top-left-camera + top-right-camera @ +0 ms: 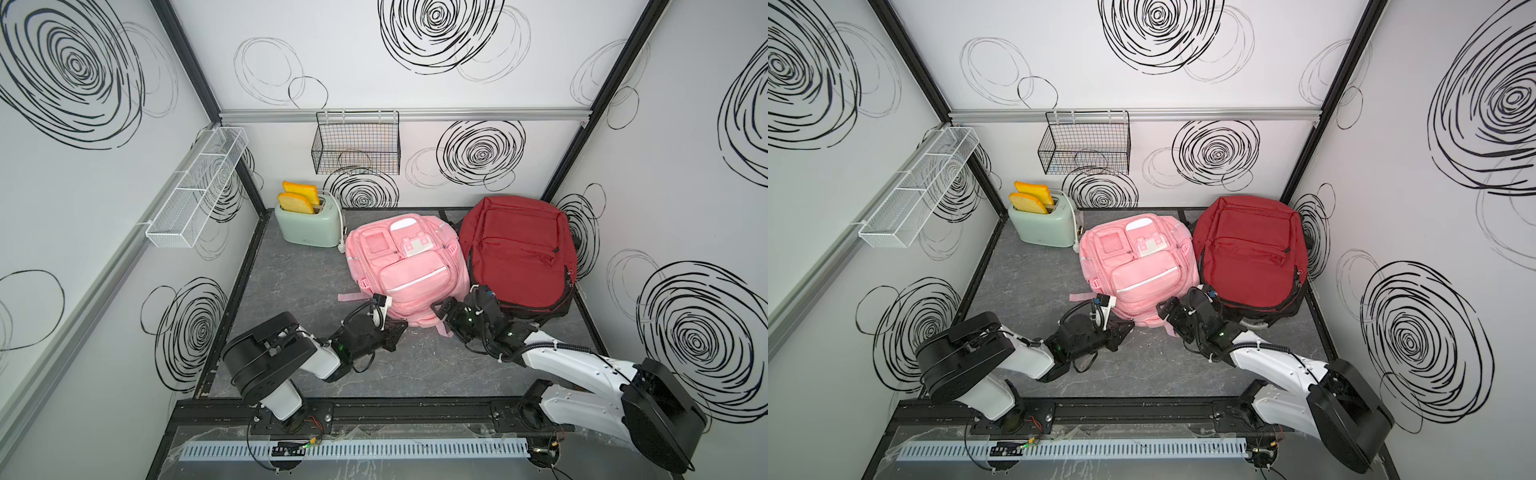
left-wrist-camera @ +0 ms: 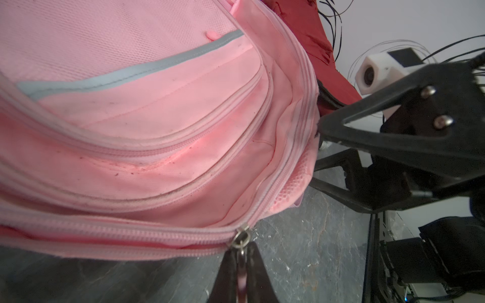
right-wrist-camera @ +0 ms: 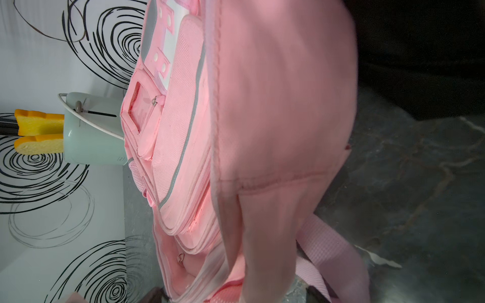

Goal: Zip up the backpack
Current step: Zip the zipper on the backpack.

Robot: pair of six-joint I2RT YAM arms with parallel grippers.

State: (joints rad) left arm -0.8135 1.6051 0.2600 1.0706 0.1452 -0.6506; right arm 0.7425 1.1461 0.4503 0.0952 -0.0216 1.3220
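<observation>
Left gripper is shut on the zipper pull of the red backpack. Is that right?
Not quite: the bag is wrong. The left gripper is shut on the zipper pull of the pink backpack, not the red one. The left wrist view shows its fingers closed on the pull.

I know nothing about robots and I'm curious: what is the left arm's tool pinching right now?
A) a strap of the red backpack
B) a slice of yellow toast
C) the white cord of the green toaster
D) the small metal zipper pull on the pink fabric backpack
D: the left wrist view shows the left tool shut on the small metal zipper pull at the edge of the pink fabric backpack.
</observation>
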